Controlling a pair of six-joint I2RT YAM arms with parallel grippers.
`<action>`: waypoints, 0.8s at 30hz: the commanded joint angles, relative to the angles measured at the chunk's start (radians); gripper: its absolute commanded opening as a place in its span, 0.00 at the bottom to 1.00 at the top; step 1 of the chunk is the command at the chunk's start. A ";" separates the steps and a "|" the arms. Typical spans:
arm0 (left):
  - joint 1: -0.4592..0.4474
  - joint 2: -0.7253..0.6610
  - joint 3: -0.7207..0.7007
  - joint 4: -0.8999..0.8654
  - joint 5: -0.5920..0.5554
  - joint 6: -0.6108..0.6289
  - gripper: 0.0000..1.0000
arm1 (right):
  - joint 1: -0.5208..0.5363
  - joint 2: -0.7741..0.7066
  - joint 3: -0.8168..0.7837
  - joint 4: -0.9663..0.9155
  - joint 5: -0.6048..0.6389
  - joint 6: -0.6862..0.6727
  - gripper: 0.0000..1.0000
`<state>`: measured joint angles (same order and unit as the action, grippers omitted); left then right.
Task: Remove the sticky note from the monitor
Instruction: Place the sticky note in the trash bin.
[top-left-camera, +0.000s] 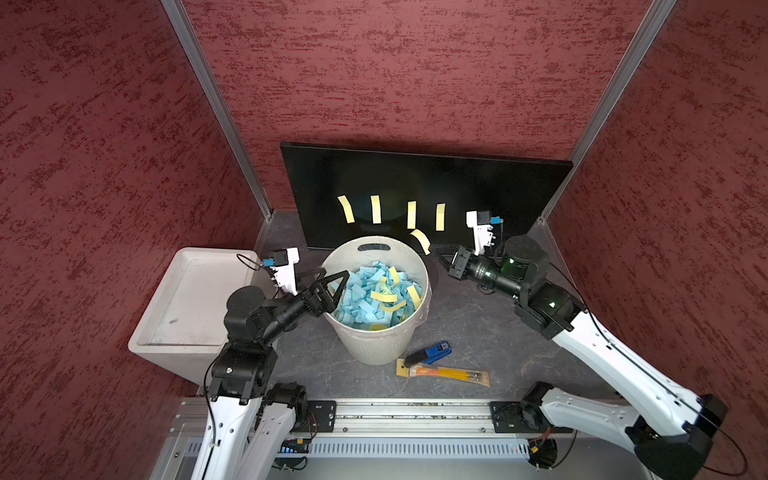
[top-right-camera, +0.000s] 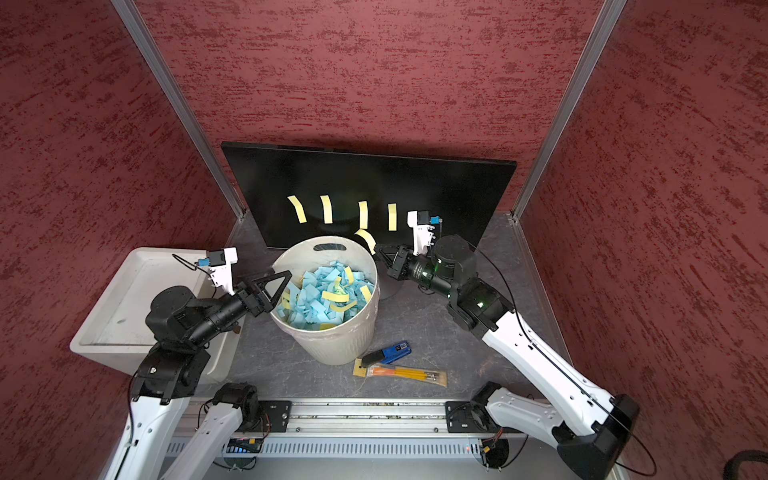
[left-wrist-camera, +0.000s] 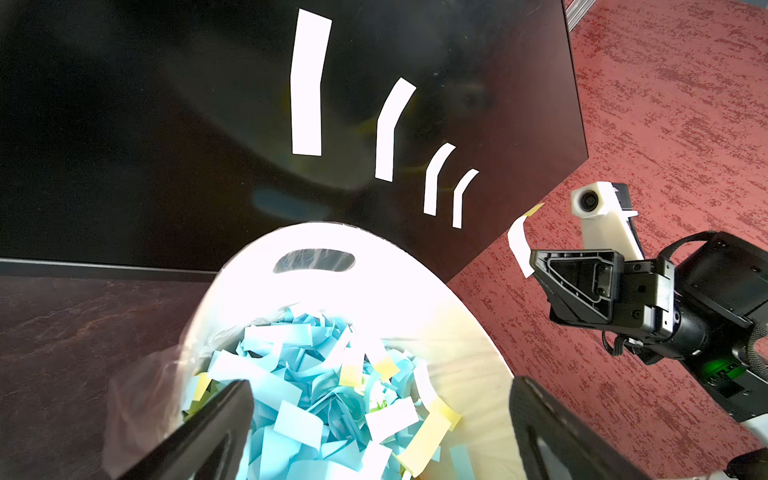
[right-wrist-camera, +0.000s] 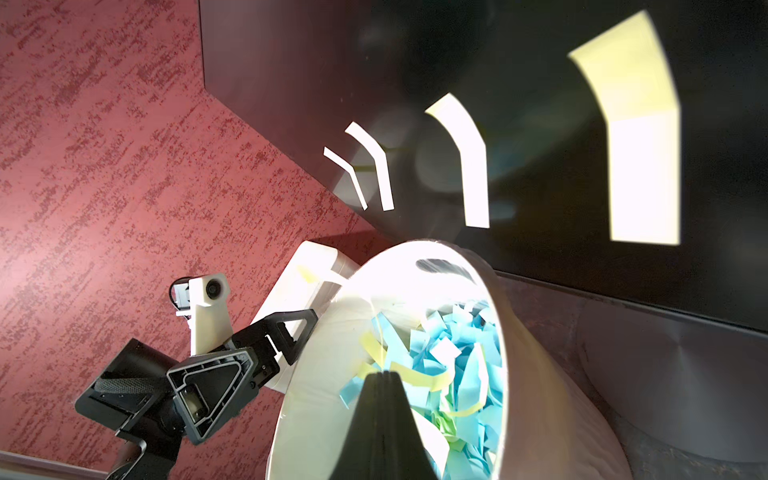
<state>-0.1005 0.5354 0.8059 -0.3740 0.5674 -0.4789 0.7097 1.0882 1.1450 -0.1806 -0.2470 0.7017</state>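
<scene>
The right claw (top-left-camera: 435, 250) is pinched shut on a yellow sticky note (top-left-camera: 419, 240), just in front of the monitor (top-left-camera: 415, 174) and over the far rim of the waste bin (top-left-camera: 374, 345) (four more notes (top-left-camera: 376, 209) are stuck on the screen). The left claw (top-left-camera: 334, 275) gapes wide at the bin's left rim.

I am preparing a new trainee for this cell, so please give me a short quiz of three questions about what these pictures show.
1. How many yellow paper sticky notes are stuck on the large glossy black monitor?
2. True or false: the round white plastic bin is empty.
3. Which gripper pinches the loose curled yellow note: A left, B right, C neither?
Key: 1. Four. 2. False: it holds many blue and yellow paper slips. 3. B: the right gripper is shut on it; the left gripper stands open beside the bin's rim.
</scene>
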 joint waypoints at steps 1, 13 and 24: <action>0.006 -0.005 -0.009 0.019 0.008 0.000 1.00 | 0.036 0.016 0.051 -0.056 0.046 -0.073 0.00; 0.006 -0.005 -0.008 0.019 0.008 -0.002 1.00 | 0.150 0.075 0.127 -0.138 0.117 -0.178 0.00; 0.005 -0.007 -0.011 0.019 0.009 -0.001 1.00 | 0.245 0.113 0.158 -0.184 0.221 -0.253 0.00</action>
<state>-0.1001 0.5354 0.8059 -0.3737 0.5674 -0.4820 0.9295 1.1942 1.2636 -0.3428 -0.0921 0.4938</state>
